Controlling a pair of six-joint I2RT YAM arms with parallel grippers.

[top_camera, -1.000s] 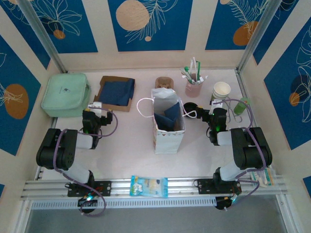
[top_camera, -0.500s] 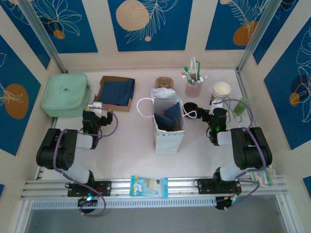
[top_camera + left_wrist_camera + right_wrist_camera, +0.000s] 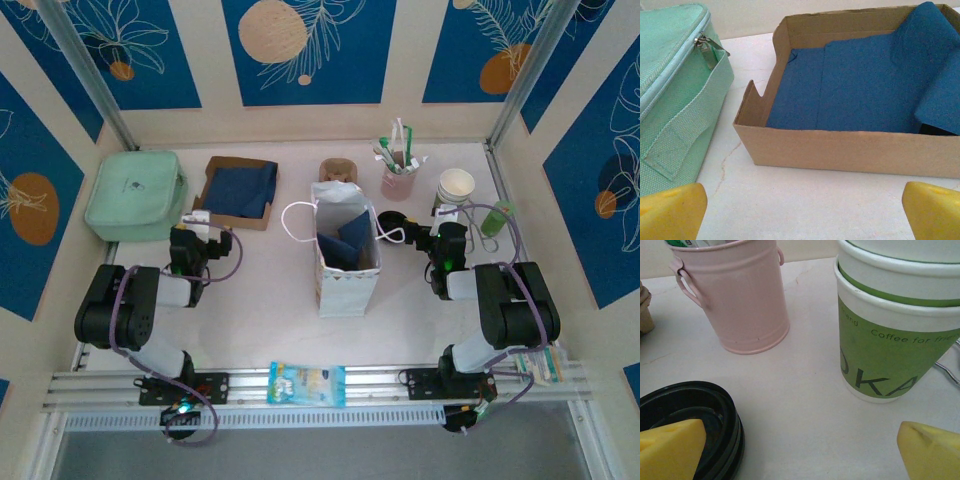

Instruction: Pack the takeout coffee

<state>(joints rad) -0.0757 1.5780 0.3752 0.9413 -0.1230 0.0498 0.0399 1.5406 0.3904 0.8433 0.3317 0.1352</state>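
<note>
Both pairs of jaws stand fully open and hold nothing. The left gripper [image 3: 800, 212] hovers low over the table [image 3: 260, 310], facing a cardboard box [image 3: 840, 150] lined with blue cloth, with a mint green zip pouch [image 3: 675, 100] just beside it. The right gripper [image 3: 800, 455] hovers low at the far right of the table, yellow fingertips [image 3: 670, 450] spread.

The takeout coffee cup [image 3: 890, 350], cream above and green below, stands upright ahead of the right gripper and a little to its right. More cups are nested in its top. Its black lid [image 3: 695, 415] lies flat on the table apart from the cup, partly under one fingertip. A pink bucket [image 3: 735, 300] stands beyond the lid. A white paper bag [image 3: 345, 290] stands open at the middle of the table, well apart from the cup.

The next step looks like the reach for the cup. Done well, the jaws would centre on the green band, close gently so the paper wall does not buckle, keep the cup upright and steer clear of the pink bucket. The lid likely needs seating before the cup goes into the bag.

Writing on the green band reads "Coffee for", then a word cut off after "fr". Larger dark letters below look like "OKA", the first partly hidden.
</note>
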